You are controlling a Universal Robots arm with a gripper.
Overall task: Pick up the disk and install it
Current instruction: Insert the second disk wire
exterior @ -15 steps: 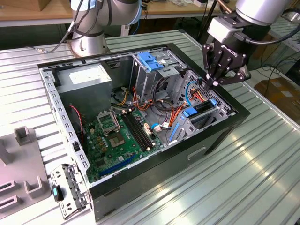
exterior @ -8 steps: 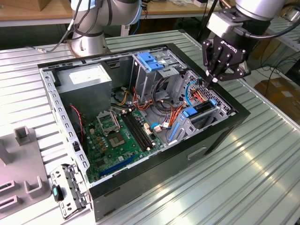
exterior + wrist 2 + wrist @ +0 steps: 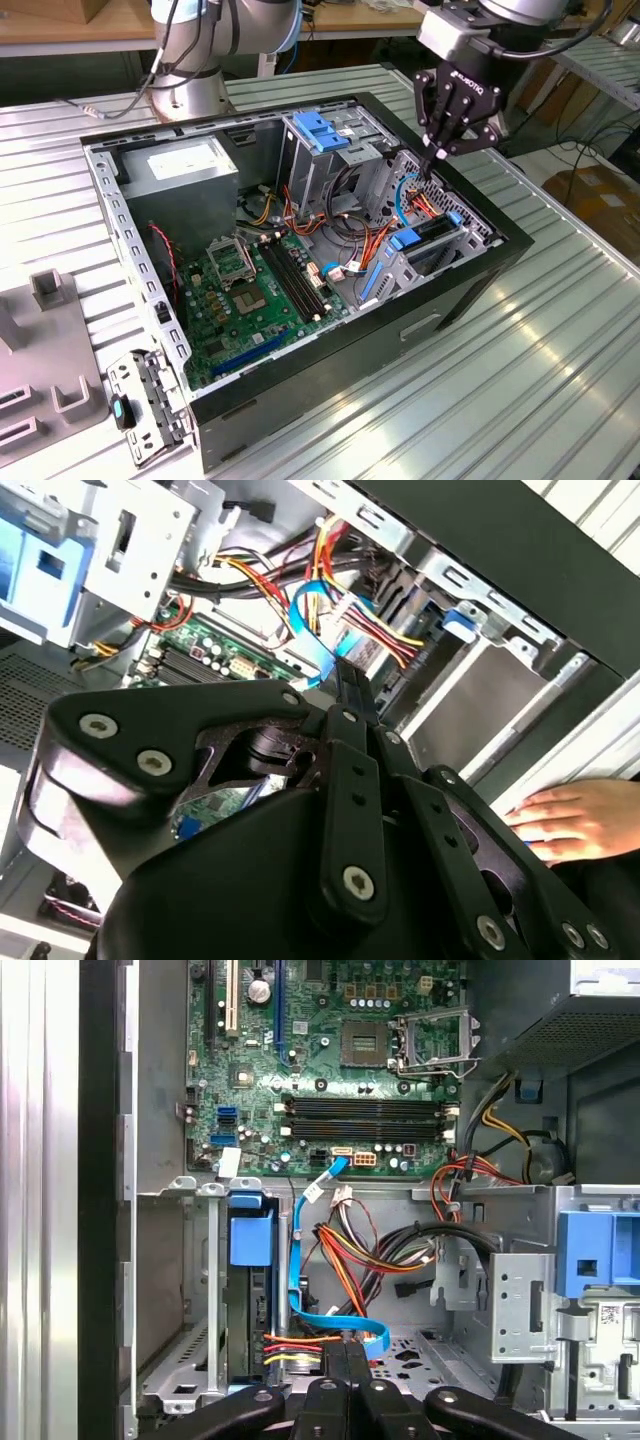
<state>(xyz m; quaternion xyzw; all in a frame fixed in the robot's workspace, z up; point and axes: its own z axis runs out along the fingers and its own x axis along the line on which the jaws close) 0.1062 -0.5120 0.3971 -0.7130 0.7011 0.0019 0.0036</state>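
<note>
The disk [image 3: 431,231] sits edge-on in the drive bay at the case's corner on the exterior view's right, with blue rails at both ends. In the first wrist view the disk [image 3: 248,1310] is a dark slab under a blue tab, with orange and yellow wires reaching its side. My black gripper [image 3: 432,166] hangs just above that bay, over the bundle of cables. Its fingers are shut on the blue cable, which both wrist views show running up to the fingertips.
The open computer case [image 3: 330,350] lies on a ribbed metal table. Inside are a green motherboard [image 3: 250,290], a grey power supply box [image 3: 180,172] and a metal cage with a blue latch [image 3: 320,130]. A person's hand [image 3: 565,818] rests outside the case wall.
</note>
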